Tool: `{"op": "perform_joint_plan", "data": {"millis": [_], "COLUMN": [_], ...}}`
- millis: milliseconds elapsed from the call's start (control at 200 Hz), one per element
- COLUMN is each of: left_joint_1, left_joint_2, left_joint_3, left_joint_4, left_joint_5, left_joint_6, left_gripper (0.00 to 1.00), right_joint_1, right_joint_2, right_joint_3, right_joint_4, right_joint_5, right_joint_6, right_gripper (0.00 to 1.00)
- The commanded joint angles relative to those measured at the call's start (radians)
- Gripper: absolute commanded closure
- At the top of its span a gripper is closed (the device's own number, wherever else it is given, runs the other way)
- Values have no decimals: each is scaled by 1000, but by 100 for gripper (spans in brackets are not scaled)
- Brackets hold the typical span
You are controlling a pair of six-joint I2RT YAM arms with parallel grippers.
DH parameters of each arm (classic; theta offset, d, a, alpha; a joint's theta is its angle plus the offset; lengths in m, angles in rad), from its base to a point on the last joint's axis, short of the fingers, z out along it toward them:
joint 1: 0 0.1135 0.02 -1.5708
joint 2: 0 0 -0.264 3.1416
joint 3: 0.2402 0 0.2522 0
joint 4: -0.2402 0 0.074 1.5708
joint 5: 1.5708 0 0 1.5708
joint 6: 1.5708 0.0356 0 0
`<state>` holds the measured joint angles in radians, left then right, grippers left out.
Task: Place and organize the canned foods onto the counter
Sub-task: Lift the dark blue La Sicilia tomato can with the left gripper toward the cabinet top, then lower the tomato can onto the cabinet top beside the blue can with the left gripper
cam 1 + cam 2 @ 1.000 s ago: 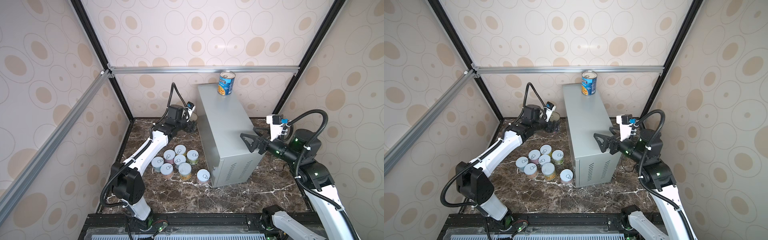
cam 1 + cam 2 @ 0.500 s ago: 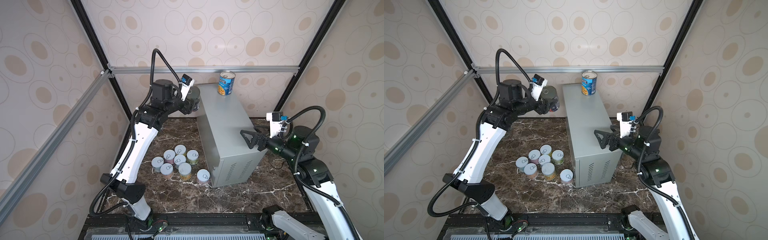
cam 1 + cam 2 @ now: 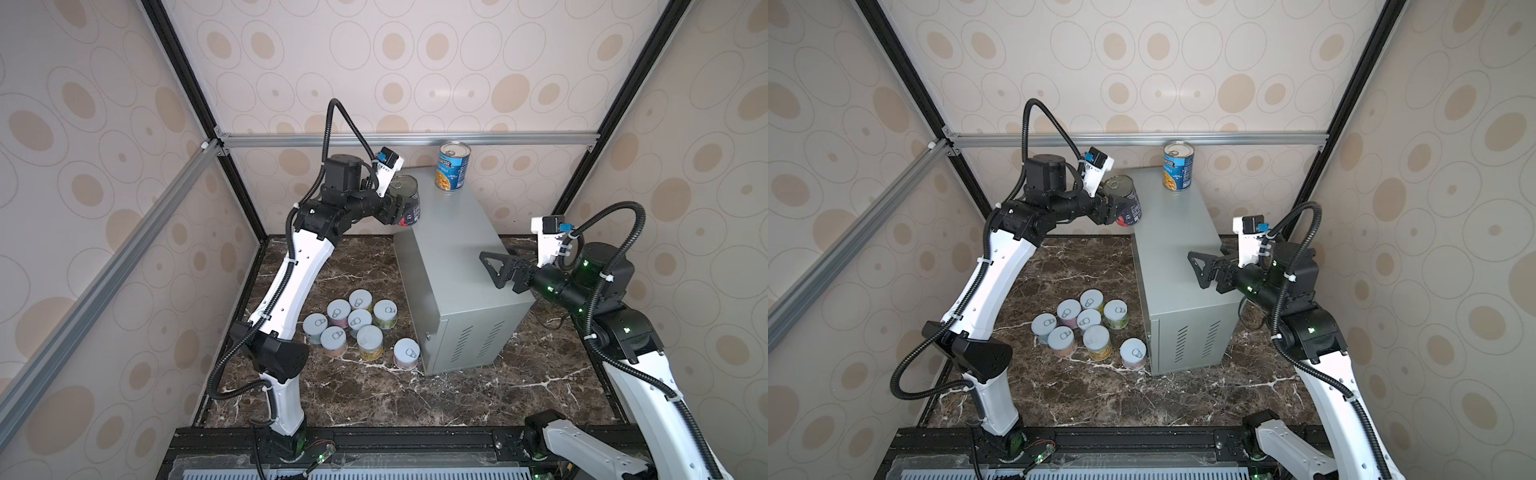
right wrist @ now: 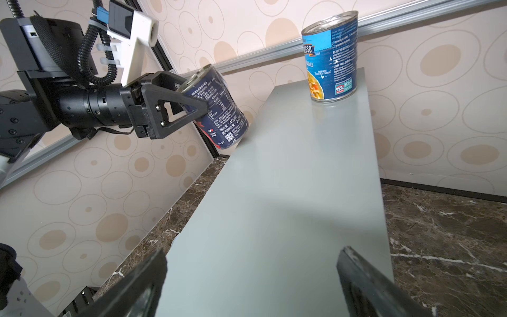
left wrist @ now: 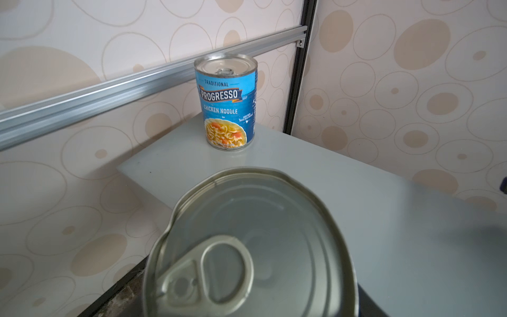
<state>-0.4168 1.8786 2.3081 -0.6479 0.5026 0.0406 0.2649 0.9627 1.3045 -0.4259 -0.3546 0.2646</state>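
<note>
Up it goes: a second ago the left arm (image 3: 291, 274) was lower, in the air beside the counter's left side. Now it has swung high, the left jaws clamped on the navy-red can (image 3: 409, 199) and carrying it tilted at the left edge of the counter's top. From the right wrist view the can's lower rim sits right at that edge, and I can't tell whether it touches. The blue-yellow can (image 3: 453, 166) hasn't budged: upright at the far corner of the top, close to the back wall. The right arm (image 3: 582, 286) has barely shifted, its right jaws spread wide with nothing between them, at the counter's right edge toward the front. Between the two tall cans and the front edge runs a long stretch of flat top, bounded by straight, sharp edges. The counter is smooth matte grey sheet metal, with vent slots and a small lock on its front face. The held can's lid (image 5: 247, 241) is shiny ribbed metal with a ring pull. Below, the eight short cans (image 3: 359, 322), white pull-tab lids up, sit where they were. They are huddled on the dark veined marble floor (image 3: 353, 257), the nearest just beside the counter's front-left corner.
</note>
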Motion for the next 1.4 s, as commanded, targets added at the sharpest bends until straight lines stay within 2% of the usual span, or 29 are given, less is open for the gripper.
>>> {"op": "perform_joint_plan", "data": {"millis": [0, 360, 560, 670, 875, 1090, 1150, 1175, 1185, 1395], "left_joint_1": [-9, -57, -72, -79, -89, -91, -92, -93, -94, -98], "left_joint_2": [-39, 6, 41, 55, 76, 88, 86, 86, 85, 43], "left_joint_3": [70, 89, 111, 111, 111, 101, 91, 86, 83, -18], "left_joint_4": [121, 157, 165, 178, 200, 208, 213, 216, 218, 291], "left_joint_5": [61, 90, 97, 109, 121, 126, 129, 132, 132, 120], "left_joint_6": [-34, -73, -86, -96, -104, -101, -100, -99, -99, -111], "left_gripper": [100, 94, 84, 75, 44, 29, 16, 4, 3, 2], "right_joint_1": [6, 10, 10, 10, 10, 10, 10, 10, 10, 10], "right_joint_2": [13, 73, 138, 155, 171, 165, 162, 159, 158, 142], "right_joint_3": [26, 30, 65, 72, 70, 57, 50, 46, 46, 27], "right_joint_4": [2, 34, 49, 54, 52, 61, 64, 65, 65, 73], "right_joint_5": [23, 21, 12, 10, 18, 17, 20, 20, 20, 19], "right_joint_6": [14, 16, 8, 7, -4, -3, -2, -2, -2, 4], "right_gripper": [0, 0, 0, 0, 0, 0, 0, 0, 0, 0]}}
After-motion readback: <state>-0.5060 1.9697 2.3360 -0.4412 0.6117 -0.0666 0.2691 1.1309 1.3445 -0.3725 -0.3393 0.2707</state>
